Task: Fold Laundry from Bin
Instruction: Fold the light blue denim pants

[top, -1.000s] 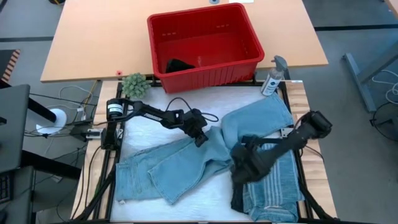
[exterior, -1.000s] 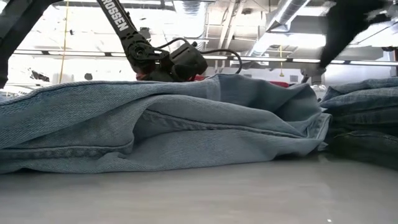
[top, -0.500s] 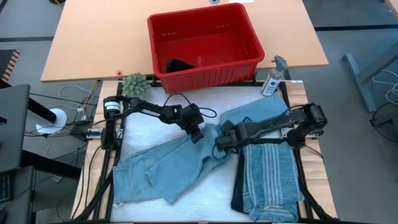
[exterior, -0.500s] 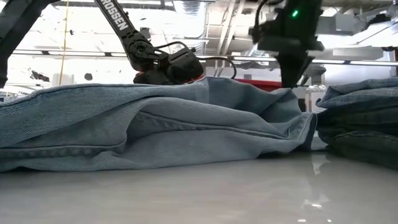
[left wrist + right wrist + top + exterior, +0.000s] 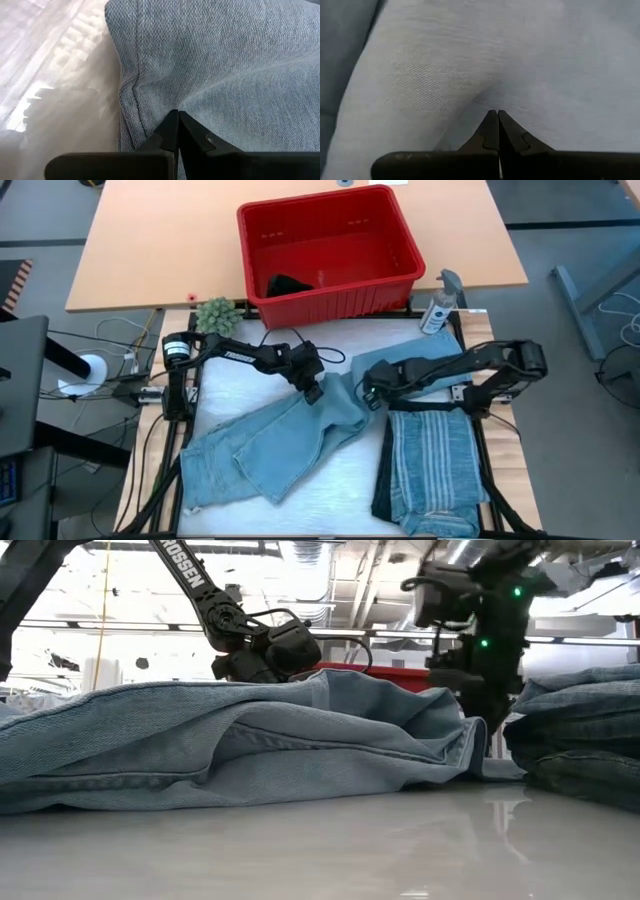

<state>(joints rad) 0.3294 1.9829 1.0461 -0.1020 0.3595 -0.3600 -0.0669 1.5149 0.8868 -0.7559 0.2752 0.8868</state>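
Both grippers are clamped on the light blue jeans (image 5: 290, 445) at mid-table: left gripper (image 5: 313, 392) and right gripper (image 5: 372, 398) pinch the cloth near its middle, apparently to fold it. The bin (image 5: 330, 255) stands behind.

The right end effector (image 5: 371, 395) has closed on the jeans (image 5: 290, 442).

We find a robotics lab or workshop hall, not a home. In the low view, the background shows an industrial ceiling (image 5: 330, 570) with exposed ducts and strip lights. In the high view, a black metal frame (image 5: 178, 442) edges the work surface, loose cables (image 5: 95, 345) trail at the left, and a bare wooden table (image 5: 150, 240) stands on grey flooring (image 5: 580, 220).
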